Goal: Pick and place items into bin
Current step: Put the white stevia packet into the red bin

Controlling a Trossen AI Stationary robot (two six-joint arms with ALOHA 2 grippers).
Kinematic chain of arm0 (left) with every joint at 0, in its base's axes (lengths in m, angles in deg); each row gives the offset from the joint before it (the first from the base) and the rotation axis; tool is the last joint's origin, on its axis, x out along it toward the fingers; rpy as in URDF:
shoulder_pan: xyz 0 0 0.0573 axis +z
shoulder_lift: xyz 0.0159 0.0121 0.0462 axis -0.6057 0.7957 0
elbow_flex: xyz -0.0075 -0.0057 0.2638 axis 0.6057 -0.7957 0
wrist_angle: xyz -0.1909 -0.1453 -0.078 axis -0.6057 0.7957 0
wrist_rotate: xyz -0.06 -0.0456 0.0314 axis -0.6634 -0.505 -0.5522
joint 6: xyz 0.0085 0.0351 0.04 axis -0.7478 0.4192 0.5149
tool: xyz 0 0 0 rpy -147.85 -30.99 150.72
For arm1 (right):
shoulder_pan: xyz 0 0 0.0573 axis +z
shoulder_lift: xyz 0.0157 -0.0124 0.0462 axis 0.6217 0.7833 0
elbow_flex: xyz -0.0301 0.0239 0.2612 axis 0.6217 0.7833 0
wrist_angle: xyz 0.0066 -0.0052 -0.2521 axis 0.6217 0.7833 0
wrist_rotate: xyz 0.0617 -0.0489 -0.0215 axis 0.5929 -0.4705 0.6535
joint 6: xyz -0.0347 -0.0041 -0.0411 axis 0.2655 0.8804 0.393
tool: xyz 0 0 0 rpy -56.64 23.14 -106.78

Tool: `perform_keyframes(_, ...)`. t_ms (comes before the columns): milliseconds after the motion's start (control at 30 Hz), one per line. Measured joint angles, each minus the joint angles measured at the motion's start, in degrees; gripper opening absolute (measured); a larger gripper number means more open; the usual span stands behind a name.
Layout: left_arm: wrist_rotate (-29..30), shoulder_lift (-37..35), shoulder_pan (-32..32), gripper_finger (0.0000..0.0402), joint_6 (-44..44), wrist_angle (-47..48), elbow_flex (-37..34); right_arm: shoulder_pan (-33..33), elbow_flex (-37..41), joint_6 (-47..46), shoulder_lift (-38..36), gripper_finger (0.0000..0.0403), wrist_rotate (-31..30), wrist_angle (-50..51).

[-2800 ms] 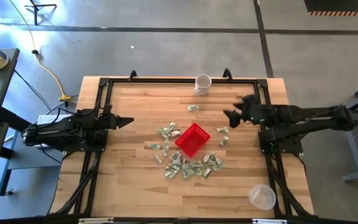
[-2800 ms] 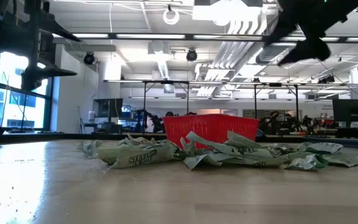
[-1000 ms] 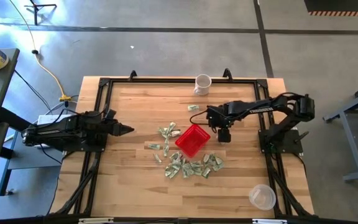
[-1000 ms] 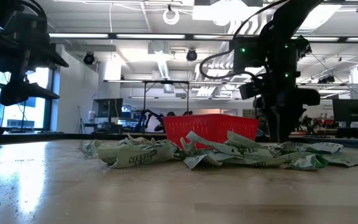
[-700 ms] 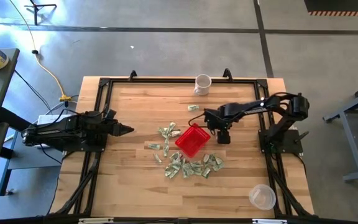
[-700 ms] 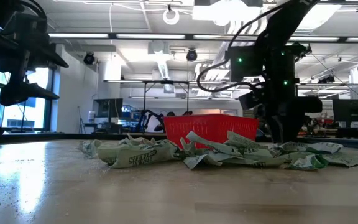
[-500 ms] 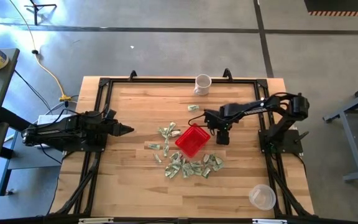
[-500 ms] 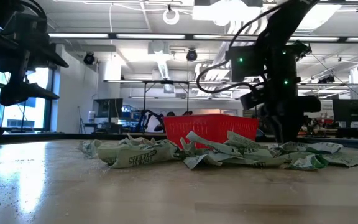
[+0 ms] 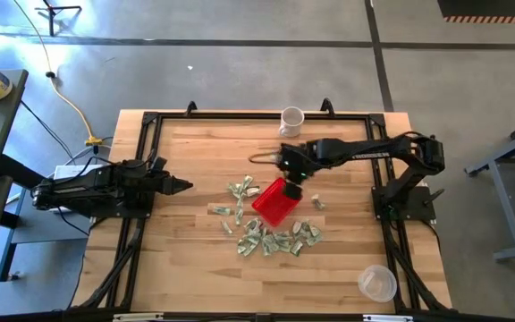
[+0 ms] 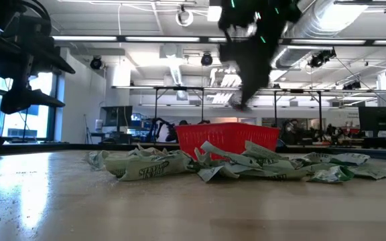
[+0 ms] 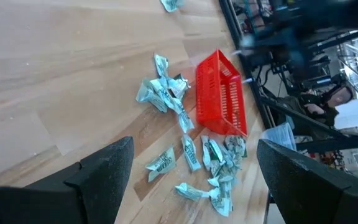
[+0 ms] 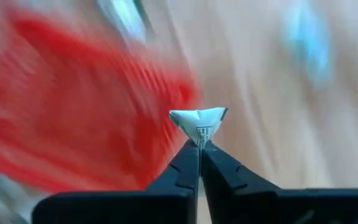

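The red bin (image 9: 275, 202) stands mid-table, with crumpled green-and-white items (image 9: 277, 240) lying on the wood around its near and left sides. My right gripper (image 9: 292, 189) hangs above the bin's far right corner, shut on one small item (image 12: 199, 118). In the low view it shows blurred, high over the bin (image 10: 228, 137). My left gripper (image 9: 184, 185) waits open at the table's left, pointing at the bin (image 11: 219, 93). My right gripper pinches the small paper item by its lower edge (image 12: 199, 138) between the ends of its two fingers. The fingers slant down from the table's right. The item is lifted clear and sticks out beyond the fingertips, above the bin.
A white mug (image 9: 291, 120) stands at the far edge and a clear plastic cup (image 9: 376, 283) at the near right corner. One loose item (image 9: 318, 203) lies right of the bin, another (image 9: 278, 155) beyond it. A black frame rims the table.
My right gripper has shut on a paper item on the table right of the bin, then risen quickly and swung toward the table's left, to above the bin's far right corner, rolling as it went. The item has been lifted clear of the table.
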Motion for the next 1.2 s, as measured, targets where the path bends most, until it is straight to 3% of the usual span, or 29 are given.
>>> perform_keyframes(200, 2.04, 0.02, 0.02, 0.0374, -0.02, -0.03, 0.0, 2.58, -4.96, 2.17, 2.99, 0.0038, 9.44, -2.45)
perform_keyframes(433, 2.04, 0.01, 0.02, 0.0374, -0.07, -0.07, 0.0, 6.52, -5.06, -3.42, 10.77, 0.0138, 8.3, 3.34)
perform_keyframes(500, 2.04, 0.01, 0.02, 0.0374, -0.07, -0.07, 0.0, 7.21, -5.68, -6.33, 11.24, 0.0168, 5.05, 7.3)
perform_keyframes(600, 3.37, 0.02, 0.02, 0.0374, 0.51, -0.07, 0.0, 8.76, -6.01, -3.06, 8.81, 0.0202, -1.82, 9.08)
perform_keyframes(733, 6.13, 0.02, 0.0, 0.0374, 0.56, -0.57, 0.0, 13.73, -6.14, 3.03, 2.49, 0.0226, -18.05, 10.92)
perform_keyframes(867, 5.56, 0.87, 0.02, 0.0374, 1.9, -3.76, 0.0, 17.83, -6.14, 3.19, -2.03, 0.0233, -31.61, 16.76)
perform_keyframes(933, -1.36, 2.82, 0.02, 0.0374, 10.99, -11.23, -0.04, 19.33, -6.14, 0.29, -3.27, 0.0233, -34.03, 20.94)
perform_keyframes(1067, -27.9, 11.43, -0.05, 0.0374, 32.88, -30.09, 0.09, 21.47, -6.12, -7.97, -3.64, 0.0232, -33.56, 27.93)
perform_keyframes(1133, -34.96, 15.72, -0.02, 0.0374, 33.3, -34.38, 0.23, 22.13, -6.09, -11.46, -3.65, 0.0233, -31.49, 29.72)
perform_keyframes(1200, -37.28, 19.15, -0.02, 0.0374, 27.98, -36.57, 0.5, 22.42, -6.09, -14.91, -3.71, 0.0233, -27.52, 31.03)
